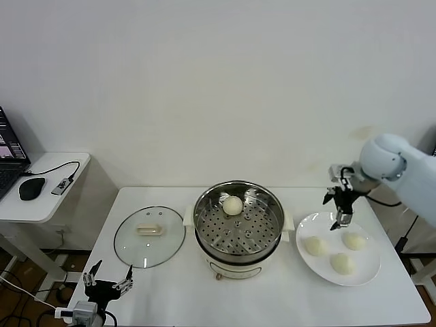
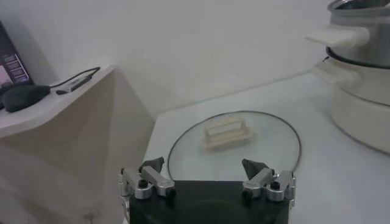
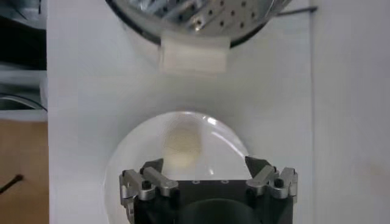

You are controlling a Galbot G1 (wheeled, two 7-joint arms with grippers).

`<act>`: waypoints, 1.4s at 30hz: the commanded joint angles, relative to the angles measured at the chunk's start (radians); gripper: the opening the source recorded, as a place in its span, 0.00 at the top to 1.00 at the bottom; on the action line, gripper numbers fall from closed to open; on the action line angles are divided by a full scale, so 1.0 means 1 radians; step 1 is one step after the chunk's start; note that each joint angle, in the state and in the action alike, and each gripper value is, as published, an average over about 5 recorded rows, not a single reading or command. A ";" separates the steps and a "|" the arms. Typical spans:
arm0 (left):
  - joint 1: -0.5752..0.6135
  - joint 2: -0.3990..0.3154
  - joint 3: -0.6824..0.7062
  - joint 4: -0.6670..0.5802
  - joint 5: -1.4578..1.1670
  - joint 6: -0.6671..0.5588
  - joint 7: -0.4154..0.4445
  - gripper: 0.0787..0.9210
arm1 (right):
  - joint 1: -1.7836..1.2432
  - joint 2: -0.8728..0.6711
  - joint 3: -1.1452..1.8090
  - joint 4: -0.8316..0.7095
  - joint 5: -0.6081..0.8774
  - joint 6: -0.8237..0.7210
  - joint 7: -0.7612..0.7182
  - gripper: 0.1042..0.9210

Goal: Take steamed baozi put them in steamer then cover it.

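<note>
- Head view: my right hand (image 1: pixel 340 206) hangs released above the plate (image 1: pixel 310 262), where three baozi (image 1: pixel 315 246) lie.
- A fourth bun (image 1: pixel 233 205) sits in the steamer (image 1: pixel 238 227).
- My left hand (image 1: pixel 107 281), released, waits near the cover (image 1: pixel 149 236), flat on the counter (image 1: pixel 286 300).

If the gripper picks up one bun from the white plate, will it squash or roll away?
The buns look soft and smooth, so firm jaws would probably dent one. Being round, a nudged bun may roll, though the plate is shallow. The right gripper hangs open above them.
</note>
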 commanded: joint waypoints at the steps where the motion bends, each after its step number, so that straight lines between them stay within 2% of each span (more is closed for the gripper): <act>1: -0.013 0.003 -0.004 0.023 0.001 0.002 0.002 0.12 | -0.167 0.063 0.093 -0.068 -0.105 0.035 0.013 0.12; 26: -0.013 0.005 -0.006 0.030 0.013 0.006 0.016 0.12 | -0.301 0.163 0.189 -0.199 -0.191 0.117 0.119 0.12; 42: -0.015 0.003 0.000 0.040 0.019 0.006 0.021 0.12 | -0.303 0.207 0.198 -0.253 -0.231 0.135 0.095 0.12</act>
